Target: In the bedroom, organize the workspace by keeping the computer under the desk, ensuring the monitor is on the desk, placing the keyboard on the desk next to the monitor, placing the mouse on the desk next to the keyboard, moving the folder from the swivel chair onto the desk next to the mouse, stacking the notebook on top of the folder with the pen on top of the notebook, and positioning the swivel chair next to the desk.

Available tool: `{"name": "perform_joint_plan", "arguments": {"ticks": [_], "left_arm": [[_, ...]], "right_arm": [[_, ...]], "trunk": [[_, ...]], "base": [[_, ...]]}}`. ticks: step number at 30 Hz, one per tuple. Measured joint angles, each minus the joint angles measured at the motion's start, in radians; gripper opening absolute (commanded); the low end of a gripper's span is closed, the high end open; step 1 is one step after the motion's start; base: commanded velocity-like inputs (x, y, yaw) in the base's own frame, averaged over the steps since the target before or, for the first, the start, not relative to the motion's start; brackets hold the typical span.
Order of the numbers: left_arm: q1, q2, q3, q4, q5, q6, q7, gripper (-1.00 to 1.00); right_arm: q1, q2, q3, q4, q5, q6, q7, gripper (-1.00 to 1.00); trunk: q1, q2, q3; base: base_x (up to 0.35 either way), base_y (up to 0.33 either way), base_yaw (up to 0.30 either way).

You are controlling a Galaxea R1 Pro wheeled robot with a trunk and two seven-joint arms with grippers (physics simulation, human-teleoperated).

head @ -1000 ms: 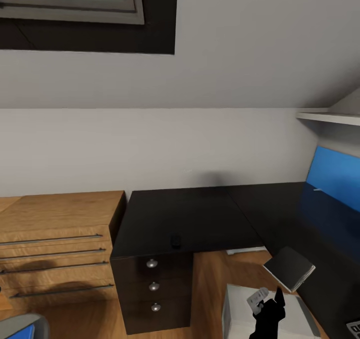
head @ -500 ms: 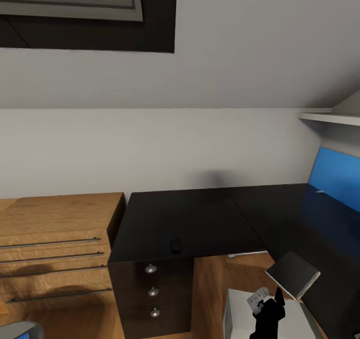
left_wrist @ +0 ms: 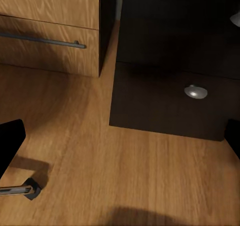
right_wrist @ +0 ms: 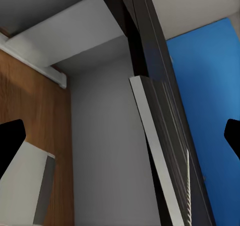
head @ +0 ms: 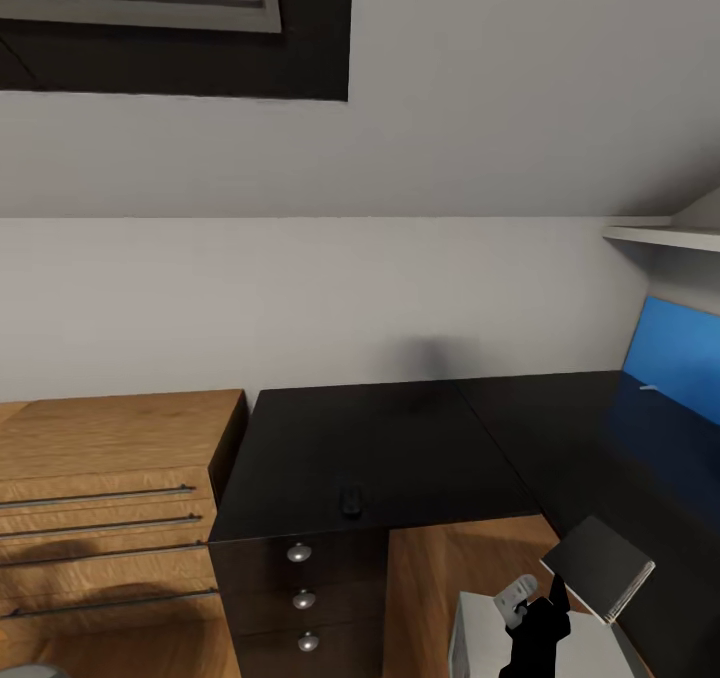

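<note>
The black L-shaped desk stands against the wall, its drawers with silver knobs facing me. A small black mouse lies near its front edge. The grey notebook rests at the inner edge of the desk's right wing, pages showing. My right gripper is open just in front of it, one fingertip close to its near corner. In the right wrist view the notebook is edge-on ahead of the open right gripper. The light grey computer stands on the floor below. My left gripper is open, low over the floor.
A light wooden cabinet with bar handles adjoins the desk's left side. A bright blue upright panel stands at the desk's far right; I cannot tell what it is. A chrome chair leg with a caster lies near the left gripper. The drawer knob faces it.
The camera has moved closer to the desk, so the desk and notebook slid down and right in the picture. The chair has almost left the frame and the keyboard has left it. The right gripper kept its pose.
</note>
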State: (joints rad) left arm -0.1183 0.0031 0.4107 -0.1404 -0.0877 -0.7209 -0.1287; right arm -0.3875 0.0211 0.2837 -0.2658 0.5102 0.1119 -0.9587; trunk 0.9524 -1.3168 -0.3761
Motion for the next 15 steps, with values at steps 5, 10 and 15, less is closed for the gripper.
{"name": "perform_joint_plan", "arguments": {"ticks": [5, 10, 15], "left_arm": [[0.0, 0.001, 0.0, 0.0, 0.0, 0.0, 0.001, 1.0], [0.0, 0.0, 0.0, 0.0, 0.0, 0.0, 0.001, 1.0], [0.0, 0.0, 0.001, 0.0, 0.0, 0.0, 0.001, 1.0]], "right_arm": [[0.0, 0.0, 0.0, 0.0, 0.0, 0.002, 0.0, 1.0], [0.0, 0.0, 0.0, 0.001, -0.001, 0.003, 0.0, 1.0], [0.0, 0.0, -0.001, 0.001, -0.001, 0.003, 0.0, 1.0]], "trunk": [[0.0, 0.0, 0.0], [0.0, 0.0, 0.0], [0.0, 0.0, 0.0]], "base": [[0.004, 0.0, 0.0], [0.001, 0.0, 0.0], [0.0, 0.0, 0.0]]}}
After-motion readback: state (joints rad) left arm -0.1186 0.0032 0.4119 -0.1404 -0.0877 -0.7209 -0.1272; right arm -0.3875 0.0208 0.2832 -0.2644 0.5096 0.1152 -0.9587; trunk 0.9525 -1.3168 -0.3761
